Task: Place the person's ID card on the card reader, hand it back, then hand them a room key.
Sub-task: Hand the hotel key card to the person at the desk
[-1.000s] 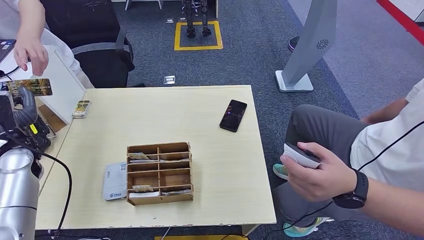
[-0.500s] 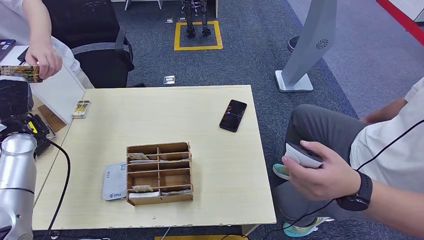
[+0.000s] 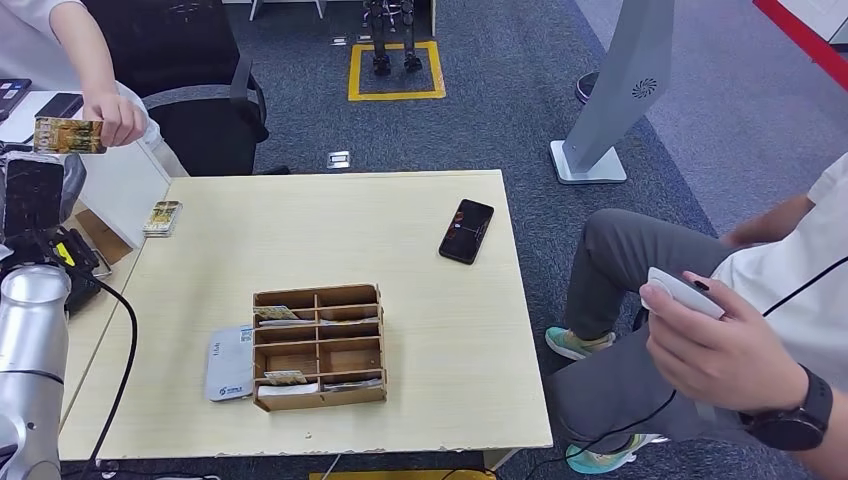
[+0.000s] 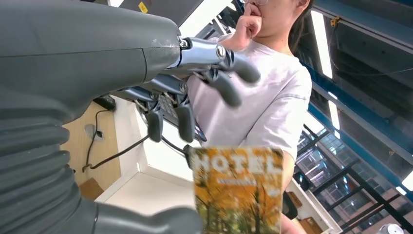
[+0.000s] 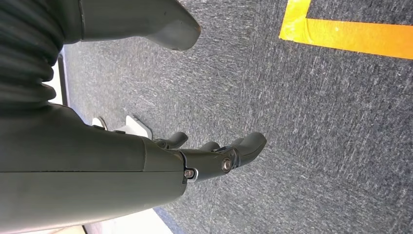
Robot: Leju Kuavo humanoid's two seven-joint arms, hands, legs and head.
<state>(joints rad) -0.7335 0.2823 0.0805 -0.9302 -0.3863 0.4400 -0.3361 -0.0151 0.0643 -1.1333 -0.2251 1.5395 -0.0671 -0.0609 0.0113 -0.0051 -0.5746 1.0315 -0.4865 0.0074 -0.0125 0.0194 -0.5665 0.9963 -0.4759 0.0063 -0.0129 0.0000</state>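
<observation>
The room key card (image 3: 68, 135), printed with autumn trees and the word HOTEL, is pinched in a person's hand (image 3: 118, 118) at the far left, just above my left hand (image 3: 35, 195). My left hand is raised beside the table's left edge, fingers spread, holding nothing. In the left wrist view the card (image 4: 238, 190) hangs clear of my spread fingers (image 4: 185, 122). The white card reader (image 3: 230, 362) lies on the table left of the wooden organizer (image 3: 320, 345). My right hand (image 5: 214, 156) hangs over grey carpet with nothing in it, fingers loosely apart.
A small stack of cards (image 3: 163, 217) lies at the table's far left corner and a black phone (image 3: 467, 231) at the far right. A seated person on the right holds a white device (image 3: 680, 292). A white desk (image 3: 120, 180) adjoins on the left.
The person's hand closed on the key card my left hand was holding up and drew it up and away; my fingers let go. The person on the right lifted the white device.
</observation>
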